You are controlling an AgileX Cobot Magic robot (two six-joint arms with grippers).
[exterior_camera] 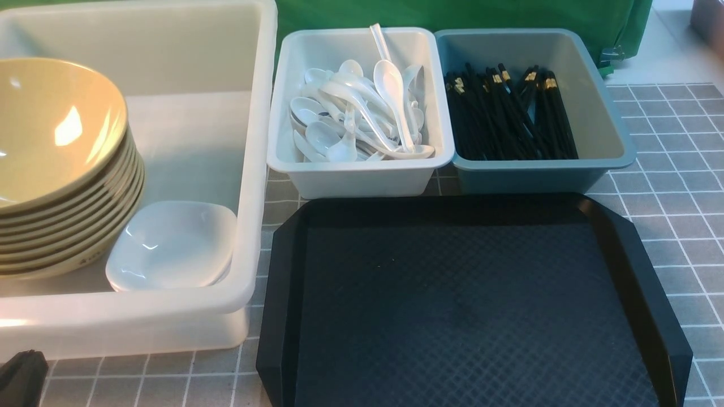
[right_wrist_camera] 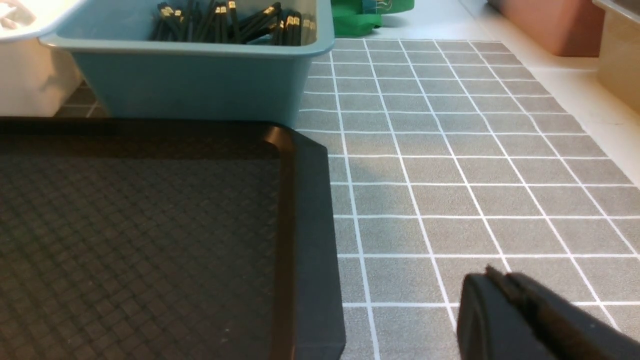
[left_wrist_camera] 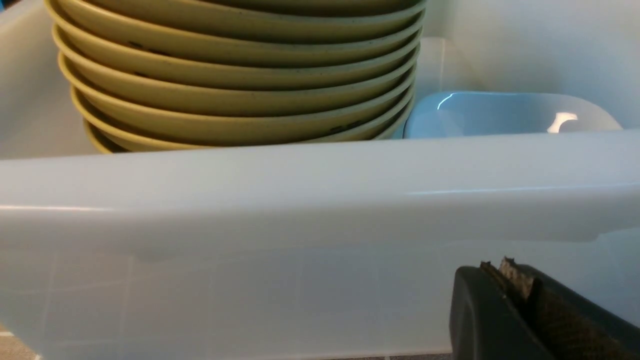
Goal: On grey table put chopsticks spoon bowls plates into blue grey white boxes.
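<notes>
A stack of olive-tan bowls (exterior_camera: 56, 164) sits in the large white tub (exterior_camera: 249, 169), with white plates (exterior_camera: 172, 246) beside them. Several white spoons (exterior_camera: 362, 113) fill the pale grey-white box (exterior_camera: 362, 175). Black chopsticks (exterior_camera: 509, 116) lie in the blue-grey box (exterior_camera: 605, 113). My left gripper (left_wrist_camera: 500, 267) is shut and empty, low on the near side of the tub's wall (left_wrist_camera: 300, 200); the bowls (left_wrist_camera: 240, 75) and plates (left_wrist_camera: 500, 112) show over the rim. My right gripper (right_wrist_camera: 495, 275) is shut and empty above the grey table (right_wrist_camera: 450, 165), right of the black tray.
An empty black textured tray (exterior_camera: 469, 305) lies at the middle front, its corner (right_wrist_camera: 305, 145) close to my right gripper. Green cloth (exterior_camera: 452, 14) hangs behind the boxes. Brown and tan containers (right_wrist_camera: 545, 25) stand off the table at the far right.
</notes>
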